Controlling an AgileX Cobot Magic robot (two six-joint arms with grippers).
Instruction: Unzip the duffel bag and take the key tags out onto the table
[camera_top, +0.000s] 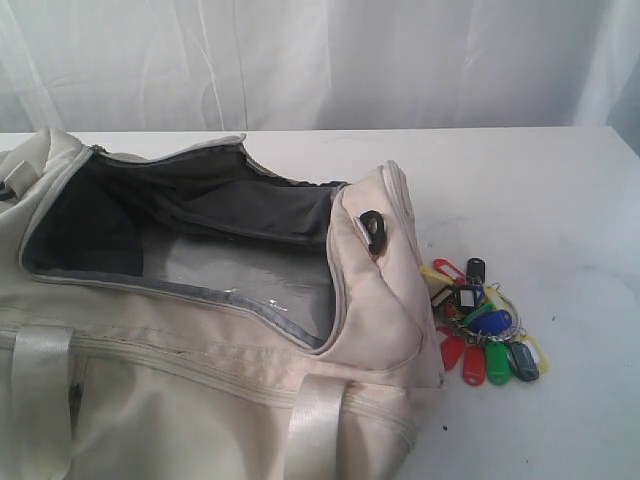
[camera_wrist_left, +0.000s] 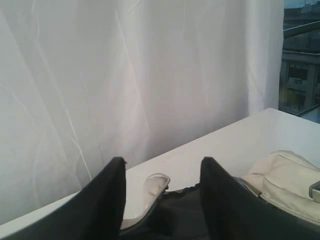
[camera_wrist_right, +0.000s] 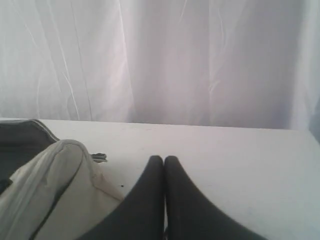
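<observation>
The cream duffel bag (camera_top: 200, 380) lies on the white table (camera_top: 540, 190) with its top zipper open and the grey lining (camera_top: 180, 210) showing. The key tags (camera_top: 482, 325), a bunch in red, green, blue, yellow and black, lie on the table just right of the bag's end. Neither gripper shows in the exterior view. My left gripper (camera_wrist_left: 162, 162) is open and empty, above the bag's dark opening (camera_wrist_left: 180, 210). My right gripper (camera_wrist_right: 164, 160) is shut with nothing in it, beside the bag's end (camera_wrist_right: 55, 185). The tags are out of both wrist views.
A white curtain (camera_top: 320, 60) hangs behind the table. A black D-ring (camera_top: 373, 232) sits on the bag's right end, and webbing straps (camera_top: 315, 425) run over its near side. Bare tabletop extends to the right of the tags.
</observation>
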